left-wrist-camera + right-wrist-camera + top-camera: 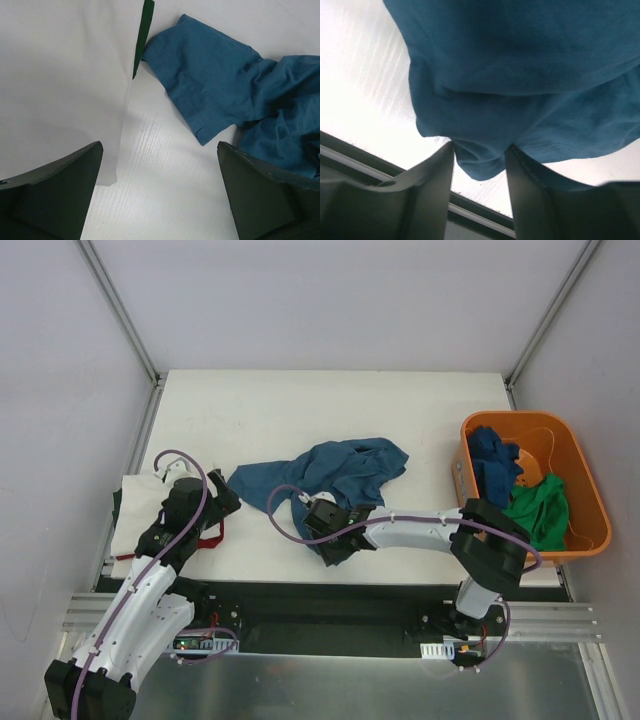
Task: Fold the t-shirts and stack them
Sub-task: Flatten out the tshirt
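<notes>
One blue t-shirt (335, 472) lies crumpled in the middle of the counter (300, 405). One sleeve is spread flat toward the left, and the near hem is bunched close to the counter's front edge. My right pincer (480, 152) sits at that hem, its two dark wedge-shaped fingers (427, 190) narrowed on either side of a hanging fold. The cloth touches both fingers, but I cannot tell whether it is truly pinched. Just below the fold the counter ends, with the metal rail (90, 610) beneath, so there is little room on the near side.

Bare counter runs behind the shirt to the far edge. More shows between the shirt and the orange basket (560, 445) at the right edge. That basket is smooth plastic with rounded corners, and it holds a dark blue t-shirt (495, 468) and a green t-shirt (542, 512), both heaped loosely.

My left pincer (159, 150) is spread wide. It hovers where the straight edge of a white t-shirt (60, 75) meets the bare counter, near the blue sleeve. The white one lies flat and smooth at the counter's left edge, with a dark green strip (145, 40) showing along its side. A bit of red cloth (212, 536) shows beside my left arm, near the front edge.

The shirts are soft, matte and wrinkled. The counter is white with a fine ribbed grain.
</notes>
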`<state>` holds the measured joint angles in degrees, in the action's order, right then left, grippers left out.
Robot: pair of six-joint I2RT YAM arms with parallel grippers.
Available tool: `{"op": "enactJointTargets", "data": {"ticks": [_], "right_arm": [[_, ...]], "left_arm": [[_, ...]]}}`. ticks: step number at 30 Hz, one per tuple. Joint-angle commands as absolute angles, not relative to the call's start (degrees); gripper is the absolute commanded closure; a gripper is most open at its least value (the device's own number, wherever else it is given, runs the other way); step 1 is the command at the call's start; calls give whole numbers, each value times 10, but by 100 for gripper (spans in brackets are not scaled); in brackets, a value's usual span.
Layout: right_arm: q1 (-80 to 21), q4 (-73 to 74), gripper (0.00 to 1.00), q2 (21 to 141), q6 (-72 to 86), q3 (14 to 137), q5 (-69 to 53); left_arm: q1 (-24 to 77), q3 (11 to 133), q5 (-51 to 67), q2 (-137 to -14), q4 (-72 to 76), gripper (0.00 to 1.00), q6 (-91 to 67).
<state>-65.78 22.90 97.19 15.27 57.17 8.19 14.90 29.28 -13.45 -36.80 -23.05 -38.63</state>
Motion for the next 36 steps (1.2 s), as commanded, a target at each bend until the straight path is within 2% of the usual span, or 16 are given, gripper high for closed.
{"op": "enactJointTargets", "data": {"ticks": [1,4,10,15,21,25,32,36], "right_arm": [[-659,245,65,969,184,545,98],[-660,271,85,947,193,538,146],[-634,367,94,849,221,529,255],[-564,423,94,748,234,497,317],[-469,447,93,613,220,453,335],[-444,465,92,545,210,450,352],[-425,469,92,512,190,452,350],[-425,452,92,516,189,446,339]], "left_arm": [[145,301,-145,-369,-229,1,-393],[145,304,-143,-375,-230,1,-394],[145,308,-123,-388,-230,1,-402],[146,313,-93,-428,-229,1,-410],[147,324,-54,-504,-225,1,-417],[156,332,-49,-544,-216,1,-415],[166,359,-37,-603,-178,1,-420],[185,359,-21,-638,-160,6,-424]]}}
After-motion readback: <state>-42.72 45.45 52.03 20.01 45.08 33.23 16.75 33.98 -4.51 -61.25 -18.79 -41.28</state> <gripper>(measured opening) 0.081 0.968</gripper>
